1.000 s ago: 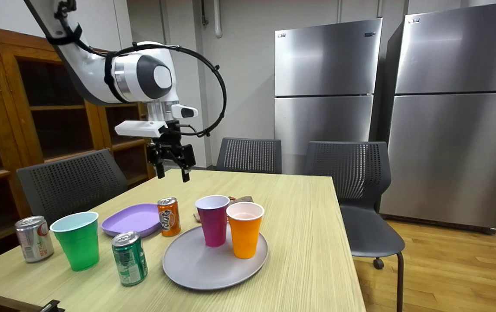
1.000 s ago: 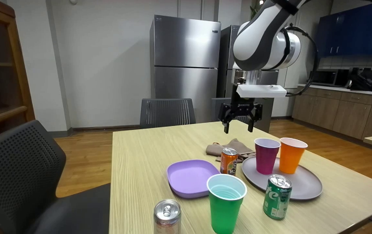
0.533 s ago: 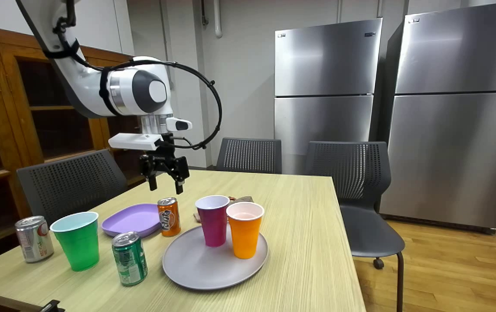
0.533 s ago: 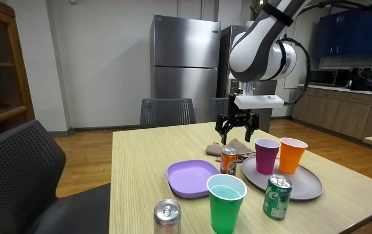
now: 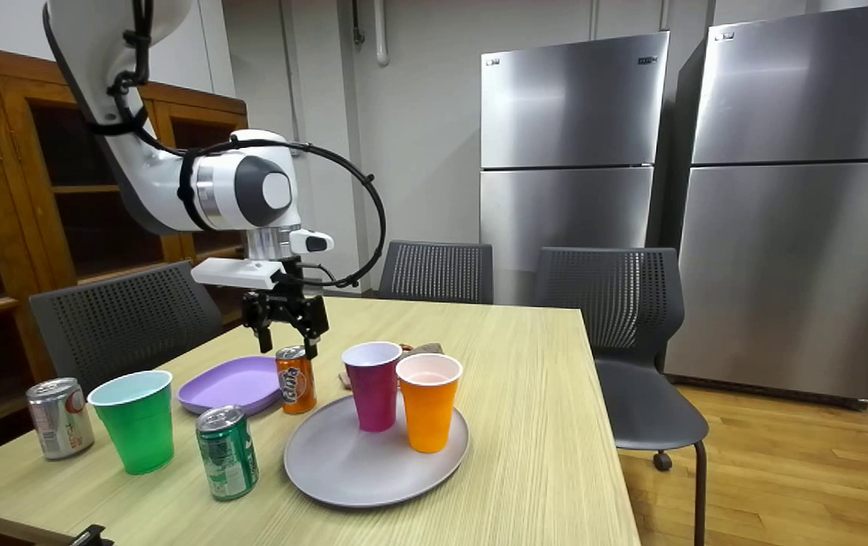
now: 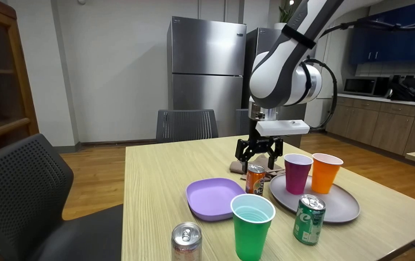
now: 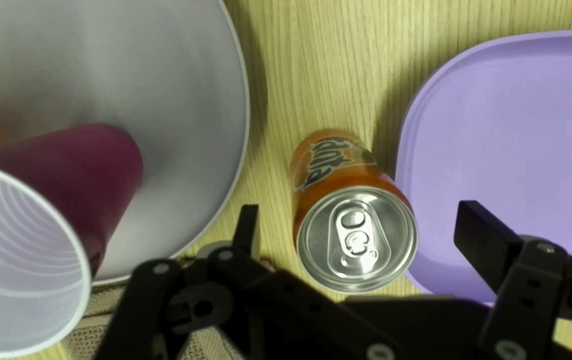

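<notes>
My black gripper [image 5: 288,346] is open and points down at the upright orange Fanta can [image 5: 296,388]. In the wrist view the silver lid of the can [image 7: 356,240] lies between the two spread fingers [image 7: 358,220], with a gap on either side. In an exterior view the fingertips [image 6: 258,166] are about level with the can's top [image 6: 255,183]. The purple plate [image 7: 511,125] is close beside the can, under one finger. The grey round plate [image 7: 181,85] lies on the other side and bears a magenta cup [image 7: 96,170] and an orange cup [image 5: 428,402].
A green cup [image 5: 134,425], a green can [image 5: 228,462] and a silver can [image 5: 61,421] stand near the table's front. A brown cloth [image 6: 240,166] lies behind the Fanta can. Dark chairs [image 5: 608,303] stand around the table [image 5: 525,455].
My gripper has come down from well above the table to the Fanta can's top, shifting slightly left in both exterior views. The fingers stay open. The objects on the table have not moved.
</notes>
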